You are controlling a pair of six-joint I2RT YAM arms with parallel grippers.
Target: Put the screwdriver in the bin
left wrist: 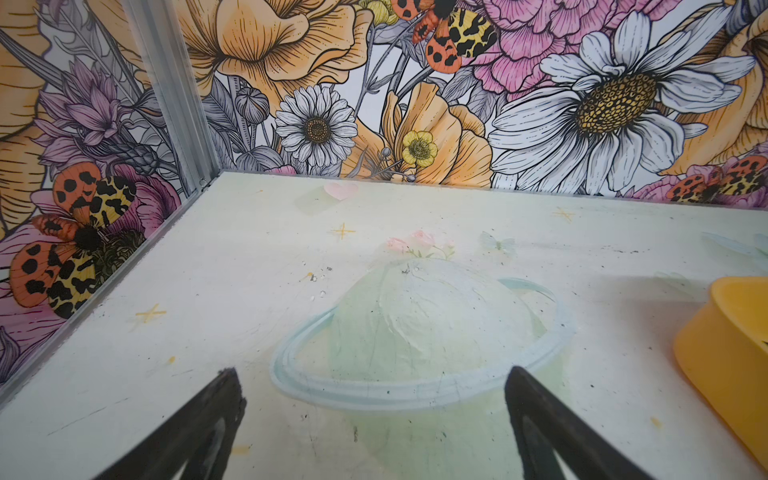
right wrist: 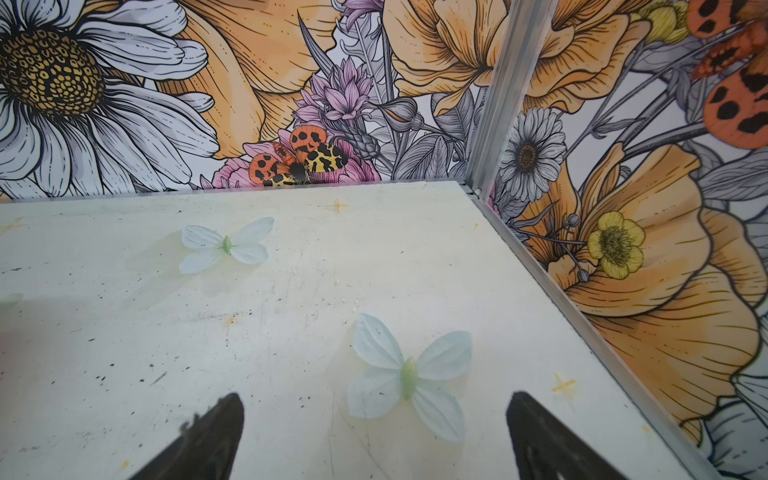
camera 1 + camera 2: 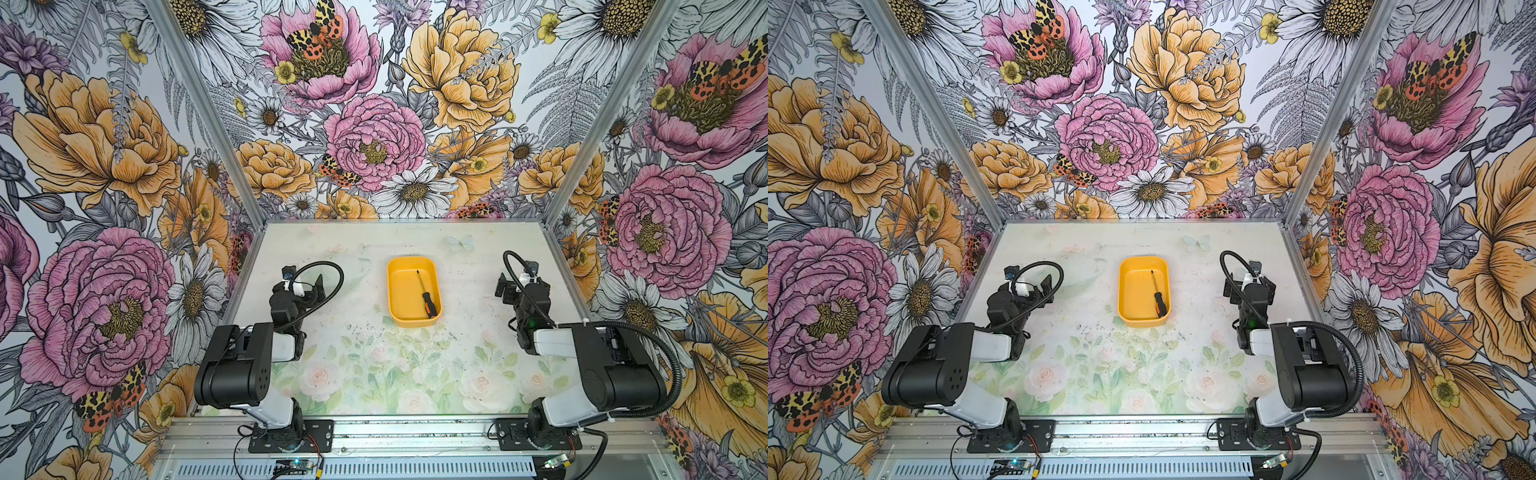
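In both top views the screwdriver (image 3: 424, 294) (image 3: 1158, 293) lies inside the yellow-orange bin (image 3: 402, 291) (image 3: 1133, 291), against its right wall, shaft pointing to the back and black handle toward the front. The bin stands at mid-table. My left gripper (image 3: 309, 291) (image 3: 1036, 291) (image 1: 374, 374) hovers left of the bin, open and empty, and only the bin's outer wall (image 1: 723, 353) shows in the left wrist view. My right gripper (image 3: 517, 286) (image 3: 1248, 286) (image 2: 376, 398) is right of the bin, open, with nothing between its fingers. No screwdriver shows in either wrist view.
Flower-patterned walls with aluminium corner posts (image 3: 208, 112) (image 3: 598, 112) close the table on three sides. The table top (image 3: 374, 357) carries a pale printed pattern. Both arm bases (image 3: 291, 434) (image 3: 540, 432) sit on the front rail.
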